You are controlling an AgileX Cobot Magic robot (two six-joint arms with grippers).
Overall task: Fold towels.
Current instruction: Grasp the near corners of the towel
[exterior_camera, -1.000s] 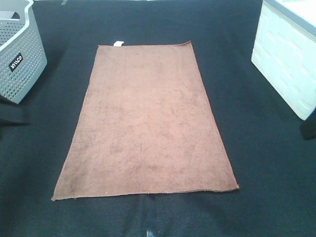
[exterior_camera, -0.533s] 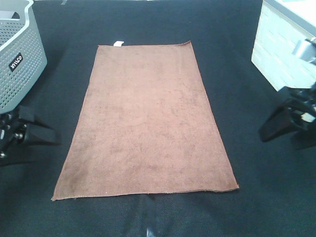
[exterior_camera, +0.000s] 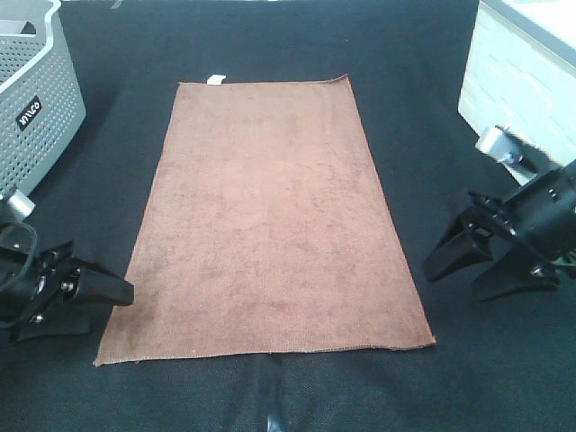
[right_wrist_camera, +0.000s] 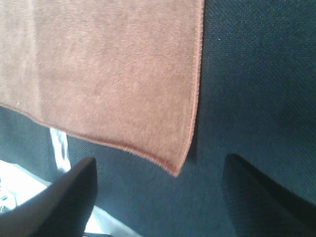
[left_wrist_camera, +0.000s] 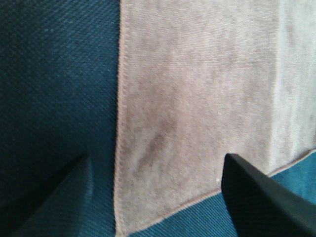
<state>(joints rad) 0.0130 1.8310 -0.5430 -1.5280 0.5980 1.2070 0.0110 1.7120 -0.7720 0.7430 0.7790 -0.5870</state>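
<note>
The brown towel (exterior_camera: pixel 270 216) lies flat and unfolded on the black tabletop, with a small white tag (exterior_camera: pixel 214 79) at its far left corner. My left gripper (exterior_camera: pixel 110 306) is open and empty, just outside the towel's near left corner. My right gripper (exterior_camera: pixel 453 281) is open and empty, to the right of the towel's near right edge. The left wrist view shows the towel (left_wrist_camera: pixel 197 98) and its stitched near corner between the open fingers (left_wrist_camera: pixel 261 197). The right wrist view shows the towel's (right_wrist_camera: pixel 113 74) near right corner ahead of the open fingers (right_wrist_camera: pixel 54 202).
A grey perforated basket (exterior_camera: pixel 36 90) stands at the far left. A white bin (exterior_camera: pixel 526 99) stands at the far right. The black cloth-covered table (exterior_camera: pixel 432 135) surrounds the towel on all sides.
Both arms have come into view from the sides and moved inward and toward the towel's near corners. The towel has not moved.
</note>
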